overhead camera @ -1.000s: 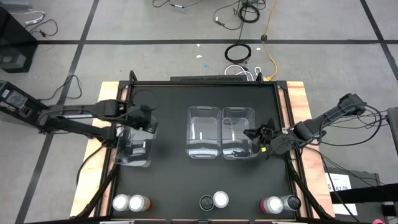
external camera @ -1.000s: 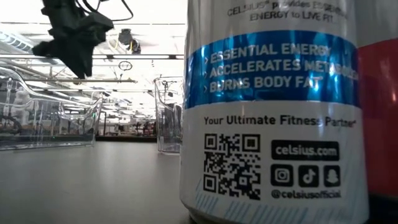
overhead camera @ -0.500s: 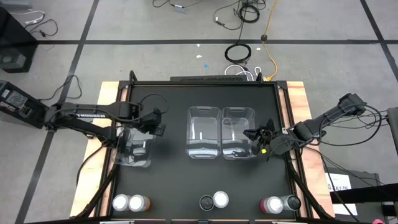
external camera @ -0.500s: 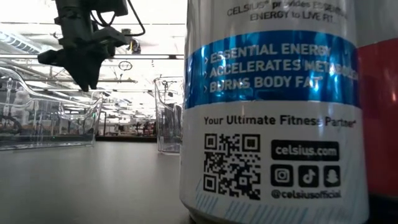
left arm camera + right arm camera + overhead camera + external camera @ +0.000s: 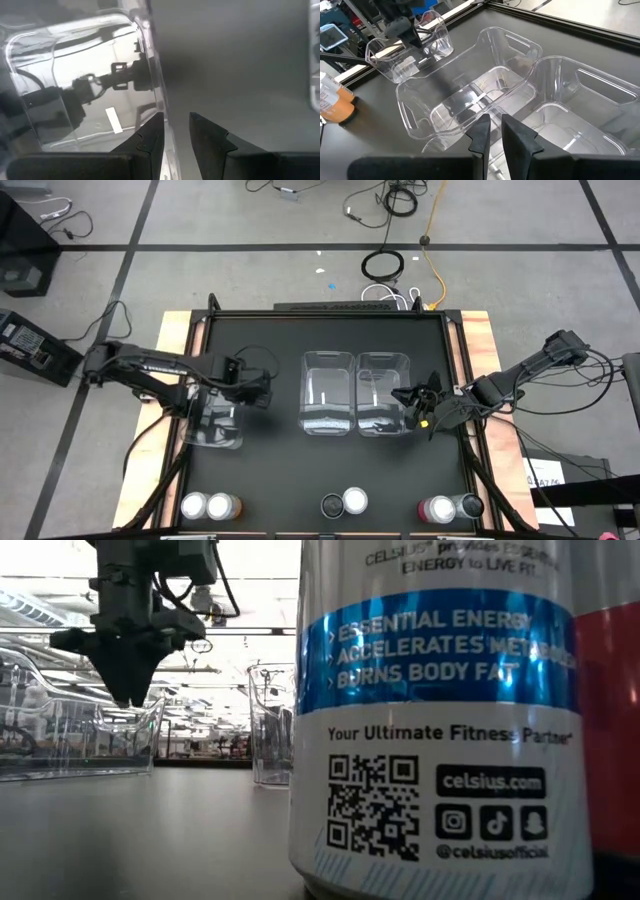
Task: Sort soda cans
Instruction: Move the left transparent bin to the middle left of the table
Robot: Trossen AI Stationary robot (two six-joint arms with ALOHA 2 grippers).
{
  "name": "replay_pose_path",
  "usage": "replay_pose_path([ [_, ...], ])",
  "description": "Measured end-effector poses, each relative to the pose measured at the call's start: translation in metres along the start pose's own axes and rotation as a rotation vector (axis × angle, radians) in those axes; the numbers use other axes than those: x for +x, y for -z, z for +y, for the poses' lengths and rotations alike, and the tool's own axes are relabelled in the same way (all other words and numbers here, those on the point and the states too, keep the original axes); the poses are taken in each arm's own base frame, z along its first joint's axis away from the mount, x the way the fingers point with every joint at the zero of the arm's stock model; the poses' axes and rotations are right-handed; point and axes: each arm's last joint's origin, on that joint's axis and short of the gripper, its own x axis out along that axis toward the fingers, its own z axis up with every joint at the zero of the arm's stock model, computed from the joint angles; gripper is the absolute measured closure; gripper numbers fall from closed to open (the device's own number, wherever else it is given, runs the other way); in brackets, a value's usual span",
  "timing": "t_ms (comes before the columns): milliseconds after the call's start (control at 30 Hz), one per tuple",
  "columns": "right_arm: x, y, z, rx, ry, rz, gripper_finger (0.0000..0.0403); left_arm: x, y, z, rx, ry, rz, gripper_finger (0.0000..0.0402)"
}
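Note:
Six soda cans stand upright in pairs along the table's near edge: an orange pair (image 5: 207, 505), a dark and silver pair (image 5: 345, 502), and a red and grey pair (image 5: 452, 507). One white-and-blue can (image 5: 430, 720) fills the low view. My left gripper (image 5: 258, 390) points down just right of the left clear bin (image 5: 213, 420). Its fingers (image 5: 150, 137) are nearly together, above the bin's right wall (image 5: 159, 95) and empty. My right gripper (image 5: 403, 393) is shut at the right wall of the right clear bin (image 5: 383, 392). My right gripper's fingertips (image 5: 482, 127) stand at the right bin's rim, slanting down from the table's right side. Whether they touch the clear wall I cannot tell, because the fingers hide that spot.
A middle clear bin (image 5: 328, 392) sits against the right bin. Bare black tabletop (image 5: 280, 470) lies between the bins and the cans. Wooden borders (image 5: 170, 340) and cables frame the table.
My left gripper has gone down and toward the table's right edge. It has gone from over the left bin to just past that bin's right wall, turning a little. The bins and cans have stayed where they were.

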Motion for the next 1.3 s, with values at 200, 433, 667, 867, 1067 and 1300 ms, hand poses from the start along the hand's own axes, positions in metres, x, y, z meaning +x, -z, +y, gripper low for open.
replay_pose_path([
  [200,0.0,0.0,0.0,-0.011,0.0,0.0,0.0365,0.01,-0.002,-0.01,-0.025,0.015,0.003,0.035],
  [433,0.0,0.0,0.0,-0.031,0.0,0.0,0.0365,0.02,-0.026,-0.03,-0.118,0.168,-0.056,0.0391],
  [667,0.0,0.0,0.0,-0.046,-0.005,0.006,0.0365,0.023,-0.05,-0.05,-0.207,0.229,-0.117,0.0393],
  [867,0.0,0.001,-0.001,-0.07,-0.012,0.025,0.0365,0.021,-0.068,-0.068,-0.262,0.229,-0.159,0.0394],
  [1067,-0.003,0.0,-0.002,-0.105,-0.032,0.046,0.0365,0.025,-0.078,-0.088,-0.279,0.24,-0.158,0.0394],
  [1300,-0.006,0.0,-0.006,-0.137,-0.044,0.07,0.0365,0.028,-0.078,-0.101,-0.304,0.253,-0.154,0.0388],
])
